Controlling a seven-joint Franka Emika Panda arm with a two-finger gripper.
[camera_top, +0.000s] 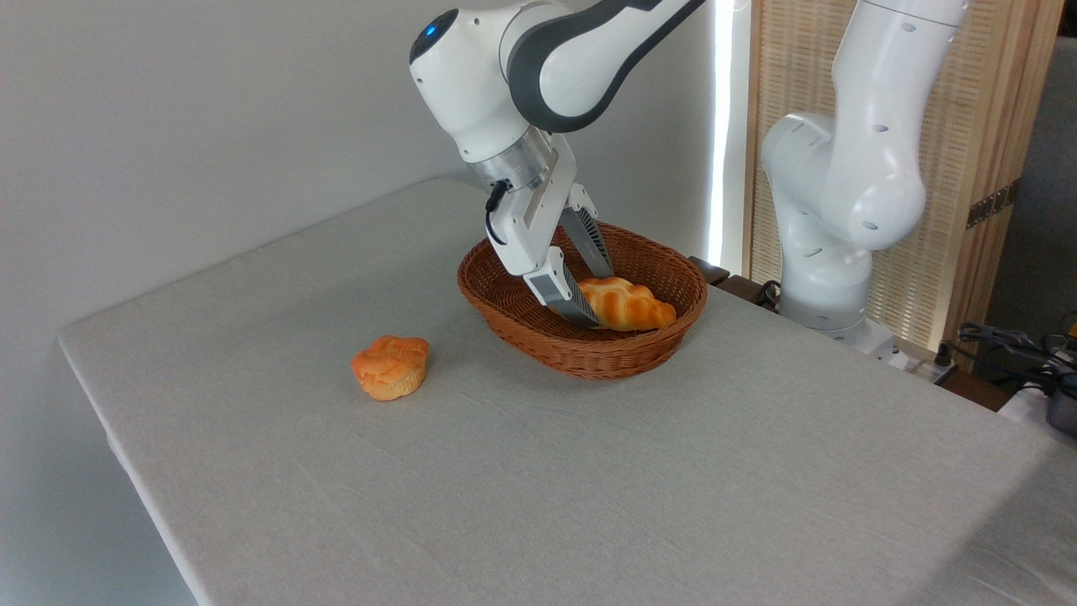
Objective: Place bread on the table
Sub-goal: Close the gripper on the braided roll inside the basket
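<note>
Reaching steeply down into the brown oval wicker basket [580, 316], the white Panda arm's two-finger gripper [602, 296] is straddling the left end of the elongated golden-orange braided loaf [627, 305], its 2 dark grey fingers [576, 305] spread apart: one is lying in front of the loaf near the basket floor and the other is angling down behind it. Whether the pads are already pressing on the crust I cannot tell; the jaws are reading as open around the bread rather than clamped on it. Right of the fingers, the rest of the loaf is resting inside the basket with its pointed far end close to the rim. My guess is that this glossy, ridged loaf is handling like a light piece that gives a little, so weight is hardly mattering, but the shiny crust could be slippery and the tapering ends could be squirting out of a pinch. Taking hold across the thicker braided middle, slightly right of where the fingers are sitting now, is looking safer than at the tip. Well to the left of the gripper, a small round orange muffin-shaped bun [390, 367] is sitting on the large flat light grey-white cloth-covered table [589, 488], which is offering plenty of bare surface below and left of the gripper for setting the loaf down.
</note>
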